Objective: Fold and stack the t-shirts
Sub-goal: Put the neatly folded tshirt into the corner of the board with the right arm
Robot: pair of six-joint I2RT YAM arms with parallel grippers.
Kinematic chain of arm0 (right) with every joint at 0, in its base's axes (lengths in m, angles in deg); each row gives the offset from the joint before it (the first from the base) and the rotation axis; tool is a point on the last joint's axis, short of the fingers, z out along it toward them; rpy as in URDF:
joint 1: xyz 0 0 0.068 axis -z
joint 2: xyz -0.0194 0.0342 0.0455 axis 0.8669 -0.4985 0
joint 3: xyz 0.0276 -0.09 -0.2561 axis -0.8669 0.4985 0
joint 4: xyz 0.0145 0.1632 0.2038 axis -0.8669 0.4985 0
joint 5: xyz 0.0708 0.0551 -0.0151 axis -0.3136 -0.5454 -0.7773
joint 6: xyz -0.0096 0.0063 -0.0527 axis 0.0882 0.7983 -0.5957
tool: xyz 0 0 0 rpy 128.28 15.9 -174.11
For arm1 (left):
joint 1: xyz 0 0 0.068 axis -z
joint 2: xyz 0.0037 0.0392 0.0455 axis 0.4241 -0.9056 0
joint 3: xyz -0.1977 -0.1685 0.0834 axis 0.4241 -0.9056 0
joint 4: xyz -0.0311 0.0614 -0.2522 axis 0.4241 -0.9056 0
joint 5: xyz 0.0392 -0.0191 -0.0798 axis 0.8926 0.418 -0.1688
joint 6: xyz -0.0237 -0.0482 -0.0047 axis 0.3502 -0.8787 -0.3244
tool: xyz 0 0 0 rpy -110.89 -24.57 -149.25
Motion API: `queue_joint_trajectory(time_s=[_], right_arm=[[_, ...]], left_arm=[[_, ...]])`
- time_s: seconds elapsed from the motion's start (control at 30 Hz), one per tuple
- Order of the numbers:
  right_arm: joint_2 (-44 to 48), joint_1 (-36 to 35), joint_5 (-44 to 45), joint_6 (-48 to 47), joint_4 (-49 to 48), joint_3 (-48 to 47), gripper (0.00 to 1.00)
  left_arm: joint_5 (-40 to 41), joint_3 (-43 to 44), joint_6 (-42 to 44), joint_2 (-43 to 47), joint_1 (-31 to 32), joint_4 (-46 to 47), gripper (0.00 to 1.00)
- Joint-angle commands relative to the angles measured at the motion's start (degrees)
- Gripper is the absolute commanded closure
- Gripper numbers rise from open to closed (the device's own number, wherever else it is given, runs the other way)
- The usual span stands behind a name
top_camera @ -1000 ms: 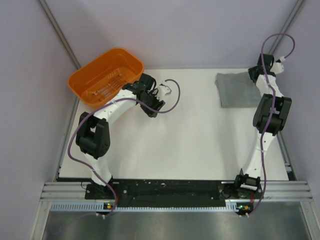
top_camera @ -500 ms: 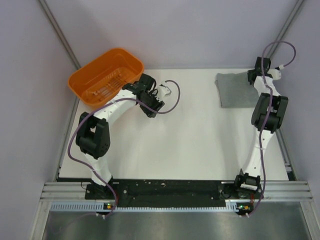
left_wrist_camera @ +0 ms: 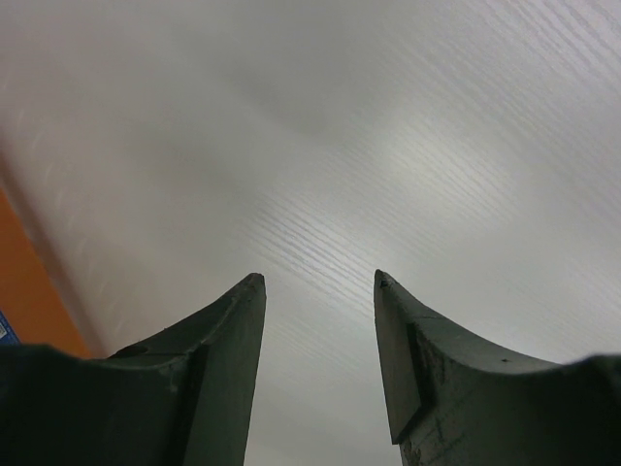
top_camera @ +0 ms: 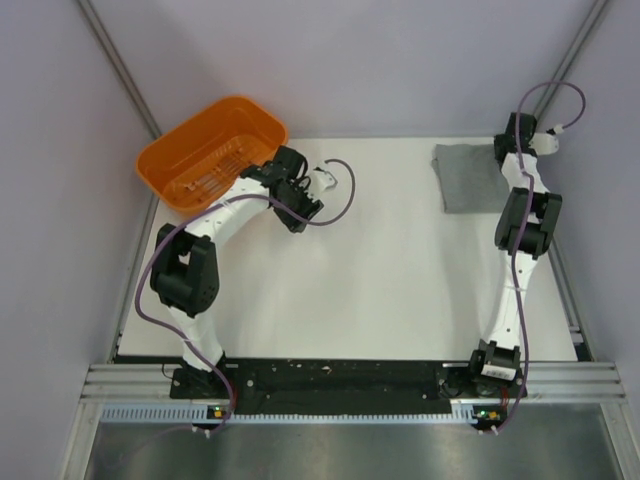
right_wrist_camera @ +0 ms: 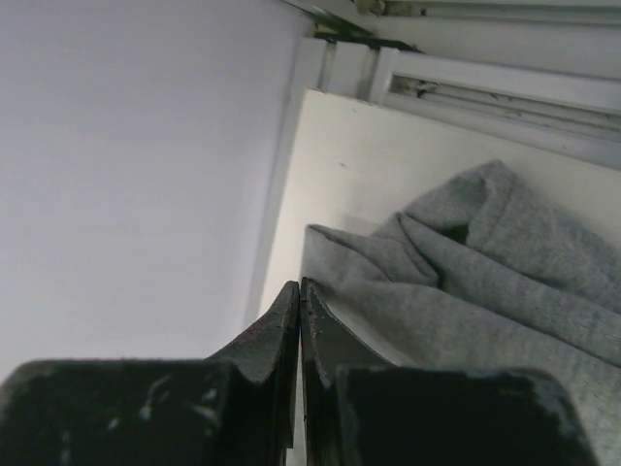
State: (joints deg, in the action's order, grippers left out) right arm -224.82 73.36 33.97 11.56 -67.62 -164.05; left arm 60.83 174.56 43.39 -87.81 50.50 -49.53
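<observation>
The heather-grey t-shirt [top_camera: 468, 178] lies folded at the back right of the table. In the right wrist view [right_wrist_camera: 505, 282] its folded edge lies just right of my fingers. My right gripper [top_camera: 504, 152] is at the shirt's far right edge, near the table's back right corner. Its jaws [right_wrist_camera: 300, 286] are closed on the shirt's thin edge. My left gripper [top_camera: 298, 218] is low over bare table beside the orange basket [top_camera: 212, 155]. It is open and empty [left_wrist_camera: 318, 282].
The orange plastic basket stands tilted at the back left corner, and its wall shows at the left edge of the left wrist view [left_wrist_camera: 24, 291]. Grey walls and metal rails [right_wrist_camera: 485, 73] close in the back and right of the table [top_camera: 400, 260].
My right arm has moved left and down, covering more of the shirt's right edge. My left gripper has shifted slightly towards the basket.
</observation>
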Motion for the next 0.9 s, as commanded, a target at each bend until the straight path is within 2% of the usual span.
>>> queue_joint_trajectory(time_s=[0.0, 0.17, 0.3, 0.4, 0.6, 0.63, 0.77, 0.83, 0.87], right_arm=[[-0.7, 0.5, 3.8, 0.1, -3.4, -3.5, 1.0], [-0.6, 0.7, 4.3, -0.2, -3.8, -4.1, 1.0], [1.4, 0.7, -0.4, -1.0, -5.3, -3.7, 1.0], [5.4, 0.4, -6.5, -4.7, -13.0, 0.4, 1.0], [17.0, -0.7, -14.2, -9.9, -22.2, 13.5, 0.96], [18.3, -0.9, -15.0, -9.6, -23.3, 15.7, 0.93], [22.0, -1.4, -27.2, -4.6, -31.9, 23.6, 0.78], [22.8, -2.0, -33.7, -2.0, -38.3, 27.3, 0.62], [23.7, -2.5, -36.5, -2.2, -40.6, 29.2, 0.46]], left_arm=[[1.1, 0.1, 1.1, 3.5, -0.5, 0.0, 0.47], [2.0, -0.2, 1.4, 3.9, -0.7, -0.1, 0.47], [2.1, -1.0, 1.7, 5.0, -1.1, 0.6, 0.47], [2.0, -0.9, 1.6, 5.7, -1.2, 1.1, 0.46], [1.4, -1.6, 1.0, 7.6, -1.4, 2.5, 0.46], [1.2, -2.0, 0.8, 8.1, -1.5, 2.9, 0.46], [0.8, -2.3, -0.2, 9.4, -1.9, 3.3, 0.41], [1.0, -2.8, -0.4, 10.5, -2.3, 3.6, 0.39], [1.1, -3.3, -0.6, 11.0, -2.6, 3.9, 0.37]])
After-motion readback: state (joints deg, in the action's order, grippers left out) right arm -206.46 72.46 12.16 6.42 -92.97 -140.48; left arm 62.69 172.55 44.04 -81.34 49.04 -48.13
